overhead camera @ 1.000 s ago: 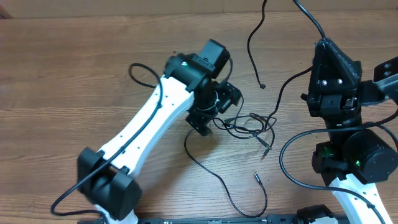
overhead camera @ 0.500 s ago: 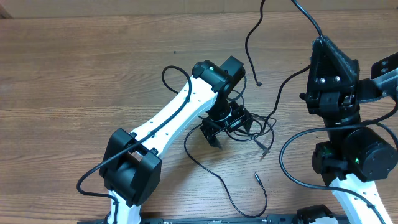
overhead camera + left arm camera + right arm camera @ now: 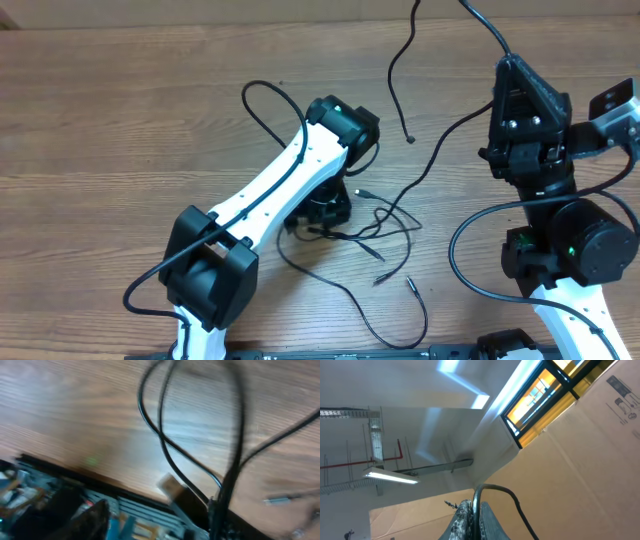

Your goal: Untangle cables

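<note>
Cables (image 3: pixel 378 218) lie in a loose tangle at the centre of the wooden table (image 3: pixel 120 120). They are just right of the left gripper (image 3: pixel 322 213), which sits low under its own arm with strands running into it. The left wrist view is blurred, with strands crossing close to the lens, so I cannot tell whether that gripper grasps them. A loose cord (image 3: pixel 393 75) end hangs in the air, toward the far edge. The right gripper (image 3: pixel 472 510) points at the ceiling (image 3: pixel 395 390), clenched on a black cord (image 3: pixel 502 491) that arches out between its fingers.

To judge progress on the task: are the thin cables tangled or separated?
Tangled: in the overhead view, the cables cross and loop over each other in one cluster.
</note>
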`<act>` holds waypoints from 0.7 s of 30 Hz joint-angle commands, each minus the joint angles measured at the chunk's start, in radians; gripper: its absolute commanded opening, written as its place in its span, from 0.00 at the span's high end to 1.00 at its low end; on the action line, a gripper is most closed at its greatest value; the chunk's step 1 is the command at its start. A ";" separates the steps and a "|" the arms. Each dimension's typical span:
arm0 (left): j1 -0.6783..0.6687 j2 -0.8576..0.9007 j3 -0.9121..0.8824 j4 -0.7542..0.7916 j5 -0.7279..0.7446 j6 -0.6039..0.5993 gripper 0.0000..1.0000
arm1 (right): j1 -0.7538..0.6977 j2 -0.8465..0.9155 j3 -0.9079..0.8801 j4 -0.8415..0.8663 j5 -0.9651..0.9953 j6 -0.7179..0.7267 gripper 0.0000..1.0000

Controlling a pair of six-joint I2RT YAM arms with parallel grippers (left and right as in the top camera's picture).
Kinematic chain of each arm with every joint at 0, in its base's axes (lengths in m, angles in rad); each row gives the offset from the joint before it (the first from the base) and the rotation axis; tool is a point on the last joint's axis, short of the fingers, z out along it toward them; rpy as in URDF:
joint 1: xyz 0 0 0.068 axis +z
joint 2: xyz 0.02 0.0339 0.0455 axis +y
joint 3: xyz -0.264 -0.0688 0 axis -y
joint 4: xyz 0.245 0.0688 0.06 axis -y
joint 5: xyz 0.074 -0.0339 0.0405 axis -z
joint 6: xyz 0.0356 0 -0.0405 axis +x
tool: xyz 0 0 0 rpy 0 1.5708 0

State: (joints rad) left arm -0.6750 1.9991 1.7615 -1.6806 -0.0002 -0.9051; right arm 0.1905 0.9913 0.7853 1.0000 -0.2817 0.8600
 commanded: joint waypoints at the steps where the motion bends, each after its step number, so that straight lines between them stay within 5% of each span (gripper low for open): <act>1: 0.074 0.008 -0.008 -0.010 -0.164 0.028 0.39 | -0.002 -0.002 0.035 -0.006 0.012 0.003 0.96; 11: 0.356 0.008 -0.008 -0.010 -0.038 0.082 0.43 | -0.003 -0.002 0.035 -0.072 0.012 -0.024 0.96; 21: 0.384 0.008 -0.008 0.071 0.256 0.409 0.48 | -0.003 0.058 0.035 -0.107 0.010 -0.022 0.96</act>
State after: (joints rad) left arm -0.2668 1.9991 1.7603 -1.6402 0.0917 -0.6872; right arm 0.1905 1.0241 0.7853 0.8928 -0.2810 0.8425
